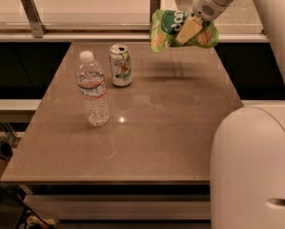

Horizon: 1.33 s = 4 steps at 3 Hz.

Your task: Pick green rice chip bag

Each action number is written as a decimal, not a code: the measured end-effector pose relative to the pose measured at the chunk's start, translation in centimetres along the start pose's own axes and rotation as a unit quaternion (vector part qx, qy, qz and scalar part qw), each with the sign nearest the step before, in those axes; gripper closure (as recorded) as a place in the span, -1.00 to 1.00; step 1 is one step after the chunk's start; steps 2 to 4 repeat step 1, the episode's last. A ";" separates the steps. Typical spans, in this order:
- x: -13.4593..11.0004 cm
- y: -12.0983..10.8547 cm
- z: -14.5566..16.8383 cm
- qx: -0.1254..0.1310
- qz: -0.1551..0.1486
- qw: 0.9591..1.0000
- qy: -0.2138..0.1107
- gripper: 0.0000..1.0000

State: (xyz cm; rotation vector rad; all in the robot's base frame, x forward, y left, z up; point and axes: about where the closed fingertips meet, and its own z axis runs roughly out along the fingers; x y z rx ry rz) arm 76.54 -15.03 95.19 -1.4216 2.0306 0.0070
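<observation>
The crinkly light-green snack bag (165, 32), clamped by the gripper (187, 31) at the upper right, carries white letters on a dark green round logo, which I cannot read. The print on the green-and-white soda can (120, 66) is unreadable too.
</observation>
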 end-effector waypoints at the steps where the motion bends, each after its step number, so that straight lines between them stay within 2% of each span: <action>1: -0.1 0.0 -0.1 0.001 -0.001 1.000 0.000 1.00; 4: -0.1 0.0 -0.1 0.001 -0.001 1.000 0.000 1.00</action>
